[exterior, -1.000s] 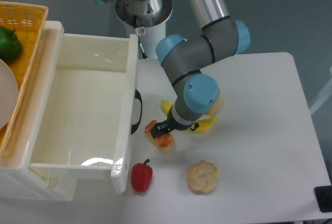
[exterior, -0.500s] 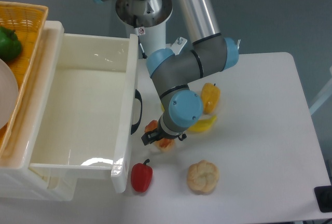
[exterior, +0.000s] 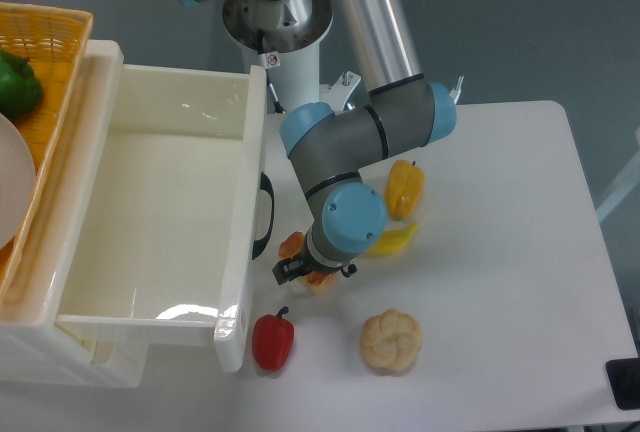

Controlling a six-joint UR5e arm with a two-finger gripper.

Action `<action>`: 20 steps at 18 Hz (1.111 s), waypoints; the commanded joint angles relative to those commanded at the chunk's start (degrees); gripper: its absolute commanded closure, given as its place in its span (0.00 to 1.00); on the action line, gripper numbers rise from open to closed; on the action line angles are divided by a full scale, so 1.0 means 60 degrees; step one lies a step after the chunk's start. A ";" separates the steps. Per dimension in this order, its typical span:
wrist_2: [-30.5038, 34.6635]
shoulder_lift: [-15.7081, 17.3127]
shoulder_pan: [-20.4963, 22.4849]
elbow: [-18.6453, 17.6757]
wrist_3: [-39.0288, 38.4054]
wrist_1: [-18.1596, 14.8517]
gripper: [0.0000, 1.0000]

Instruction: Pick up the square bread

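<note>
1. Orange-brown blocky square bread point(exterior: 296, 246) lies on the white table point(exterior: 500, 252) beside the open white drawer point(exterior: 160, 222), mostly hidden under the wrist.
2. Black two-finger gripper point(exterior: 305, 273) sits right over it; cannot tell if jaws are clenched or apart, or touching the loaf.
3. Change: over the last second the arm swung left and settled; the last half second shows barely any motion. Likely lined up for the grasp, lift not begun.
4. Counts: one square bread, one round beige bun point(exterior: 391, 341), one red pepper point(exterior: 272, 340), one yellow pepper point(exterior: 404, 187), one yellow banana point(exterior: 393, 240), one green pepper point(exterior: 18, 84) in the wicker basket point(exterior: 50, 47).
</note>
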 joint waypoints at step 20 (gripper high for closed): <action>0.0059 0.0672 0.0059 0.0601 0.0452 0.0015 1.00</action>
